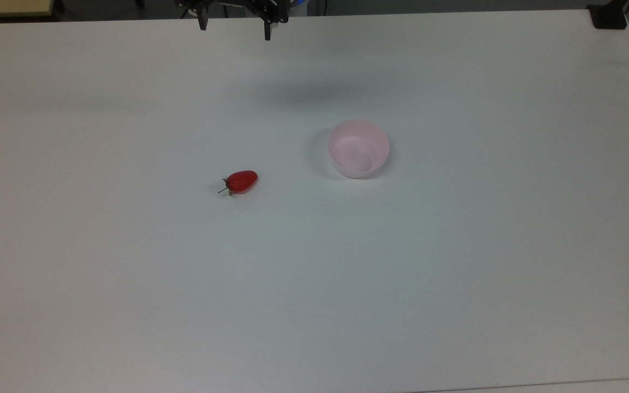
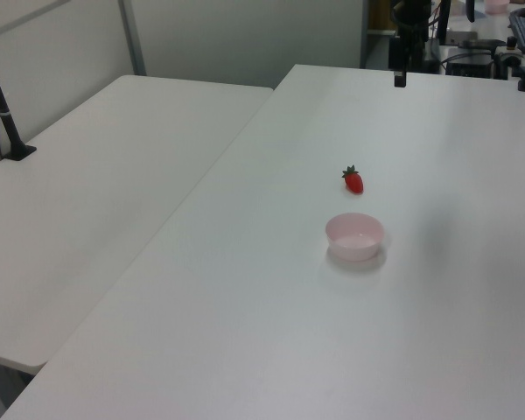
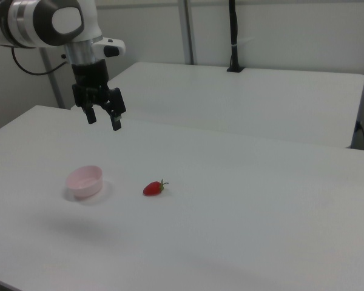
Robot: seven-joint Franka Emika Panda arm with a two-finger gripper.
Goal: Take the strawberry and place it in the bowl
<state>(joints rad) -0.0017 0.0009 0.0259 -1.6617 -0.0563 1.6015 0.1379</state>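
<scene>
Readable text: none is found on any surface.
Labels, brands: none are seen on the bowl (image 1: 358, 148) or the strawberry (image 1: 241, 182).
Numbers, signs: none are shown.

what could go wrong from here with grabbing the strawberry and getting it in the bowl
1. The strawberry lies on its side on the smooth table; its rounded, tapered body could slip or roll out when the open gripper, now high above the table, closes on it.
2. The bowl looks light and sits loose, so a low pass or a hard drop might nudge or tip it.
</scene>
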